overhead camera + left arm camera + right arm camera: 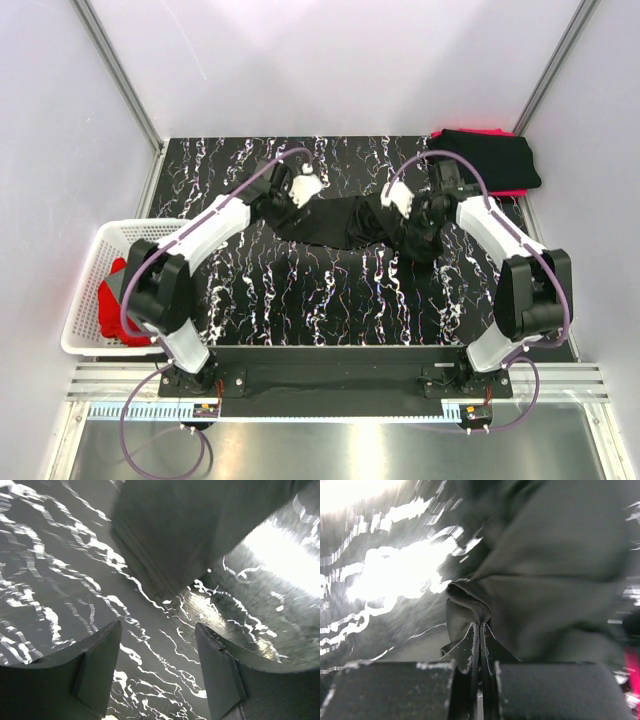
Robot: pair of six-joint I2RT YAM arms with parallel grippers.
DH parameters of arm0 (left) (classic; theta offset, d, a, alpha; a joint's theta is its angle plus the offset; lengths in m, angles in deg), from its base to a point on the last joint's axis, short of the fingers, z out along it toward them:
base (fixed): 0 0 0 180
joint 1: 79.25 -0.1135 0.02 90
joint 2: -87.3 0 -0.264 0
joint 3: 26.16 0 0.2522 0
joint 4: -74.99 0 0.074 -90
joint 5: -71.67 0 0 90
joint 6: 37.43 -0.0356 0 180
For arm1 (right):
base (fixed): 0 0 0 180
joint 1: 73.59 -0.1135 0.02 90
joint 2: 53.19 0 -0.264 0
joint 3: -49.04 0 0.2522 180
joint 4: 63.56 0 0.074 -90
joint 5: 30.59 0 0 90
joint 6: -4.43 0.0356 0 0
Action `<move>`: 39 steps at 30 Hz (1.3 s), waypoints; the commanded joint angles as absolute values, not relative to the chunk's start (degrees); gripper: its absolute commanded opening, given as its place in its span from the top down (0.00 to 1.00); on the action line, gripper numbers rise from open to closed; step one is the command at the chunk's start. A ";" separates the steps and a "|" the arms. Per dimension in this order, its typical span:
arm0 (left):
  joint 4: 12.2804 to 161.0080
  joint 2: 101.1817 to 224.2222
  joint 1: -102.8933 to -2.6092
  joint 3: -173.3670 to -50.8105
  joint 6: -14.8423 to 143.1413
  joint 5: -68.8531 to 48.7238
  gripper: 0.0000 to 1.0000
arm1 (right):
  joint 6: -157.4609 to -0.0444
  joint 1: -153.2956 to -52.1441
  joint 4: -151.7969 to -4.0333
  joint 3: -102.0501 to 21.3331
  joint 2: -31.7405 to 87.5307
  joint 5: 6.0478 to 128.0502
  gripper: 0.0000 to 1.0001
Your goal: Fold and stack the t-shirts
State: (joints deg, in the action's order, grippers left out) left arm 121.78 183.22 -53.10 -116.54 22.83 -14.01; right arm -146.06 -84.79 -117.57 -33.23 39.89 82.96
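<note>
Currently, my right hand (480, 626): fingers pressed together, clamped on a pinched fold of the black t-shirt (345, 225).
My left hand (157, 630): fingers apart with nothing between them, poised over the bare counter (330, 290).
Where the shirt is: mid-counter, bunched into a dark band between my two hands and heaped thicker at its right end.
Long axis: roughly 9 to 3 o'clock seen from above, with the right end dipping slightly toward me.
Shirt from left hand: its layered edge lies just ahead at 12 to 1 o'clock in the wrist view, near the fingers but not touching them.
Nearer hand: the left is nearer the free end. I judge it must reach forward and close on that edge.
Folded stack (490, 160): black cloth over red, at 1 o'clock in the far right corner, well apart.
Basket (88, 285): white and slatted, at 9 o'clock beside the counter, with a red shirt (112, 302) inside.
In the way: nothing between my left hand and the edge.
</note>
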 commanded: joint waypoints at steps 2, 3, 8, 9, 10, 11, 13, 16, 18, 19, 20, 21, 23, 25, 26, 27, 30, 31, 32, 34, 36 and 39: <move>122.23 188.89 -53.50 -116.73 15.23 -14.72 0.35 | -135.07 -85.28 -116.35 -45.21 34.36 87.44 1.00; 122.23 190.81 -53.50 -117.08 14.78 -15.16 0.36 | -133.57 -85.28 -115.82 -47.23 34.27 88.32 1.00; 121.53 195.31 -53.50 -119.19 13.46 -14.72 0.36 | -125.74 -85.28 -114.59 -57.79 35.84 90.78 1.00; 121.36 196.97 -53.50 -119.63 13.46 -14.98 0.36 | -125.04 -85.37 -114.67 -58.50 36.28 90.96 1.00; 121.09 197.77 -53.50 -120.59 13.46 -15.51 0.36 | -124.60 -85.37 -114.67 -59.03 36.72 91.05 1.00; 121.00 199.43 -53.50 -121.13 13.28 -15.77 0.36 | -124.42 -85.37 -114.59 -59.12 36.81 91.05 1.00; 120.74 200.84 -53.59 -122.27 13.28 -16.48 0.36 | -123.54 -85.28 -114.67 -59.29 37.16 91.14 1.00; 119.60 202.60 -53.50 -123.32 13.55 -16.74 0.36 | -122.31 -85.28 -114.58 -59.38 37.08 91.57 1.00; 119.51 203.75 -53.59 -123.85 13.81 -16.66 0.36 | -121.69 -85.37 -114.67 -59.30 37.17 91.58 1.00; 119.42 204.19 -53.59 -124.29 13.98 -16.66 0.37 | -121.60 -85.37 -114.59 -59.21 37.17 91.49 1.00; 119.51 204.89 -53.59 -124.47 13.90 -16.66 0.45 | -121.52 -85.28 -114.59 -58.95 37.17 91.40 1.00; 119.60 205.24 -53.59 -124.56 13.64 -16.22 0.52 | -121.60 -85.28 -114.59 -58.77 37.08 91.31 1.00; 120.03 206.03 -53.59 -124.82 12.50 -15.60 0.68 | -121.60 -85.37 -114.59 -58.24 37.08 91.23 1.00; 121.69 206.21 -53.59 -124.91 11.62 -14.11 0.97 | -121.16 -85.28 -114.67 -58.33 37.25 91.22 1.00; 123.01 206.04 -53.67 -125.17 10.83 -13.15 1.00 | -120.99 -85.28 -114.67 -58.50 37.34 90.79 1.00; 124.59 205.78 -53.76 -125.70 10.56 -10.70 1.00 | -120.64 -85.28 -114.59 -58.76 37.52 90.52 1.00; 128.03 201.05 -54.81 -126.93 13.10 -8.75 1.00 | -119.76 -85.28 -114.50 -60.08 37.08 88.77 1.00; 127.95 198.76 -55.69 -126.15 13.98 -8.14 1.00 | -119.67 -85.28 -114.50 -60.26 36.64 88.33 1.00; 128.03 193.78 -56.04 -125.79 14.86 -7.61 1.00 | -119.67 -85.28 -114.32 -60.17 36.12 87.37 1.00; 127.95 188.57 -56.57 -124.91 15.13 -7.25 1.00 | -119.93 -85.28 -113.88 -59.30 34.01 86.13 1.00; 128.03 180.93 -56.75 -124.39 13.73 -7.69 1.00 | -119.76 -85.28 -113.27 -58.33 31.30 84.37 1.00; 129.00 172.22 -56.66 -124.82 11.79 -8.48 1.00 | -116.34 -85.37 -113.70 -58.68 26.90 83.32 1.00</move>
State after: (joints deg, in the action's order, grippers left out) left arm 128.80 182.91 -56.86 -123.34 13.41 -9.97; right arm -119.87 -84.86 -115.23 -57.56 34.73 85.49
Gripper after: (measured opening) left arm 0.012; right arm 0.011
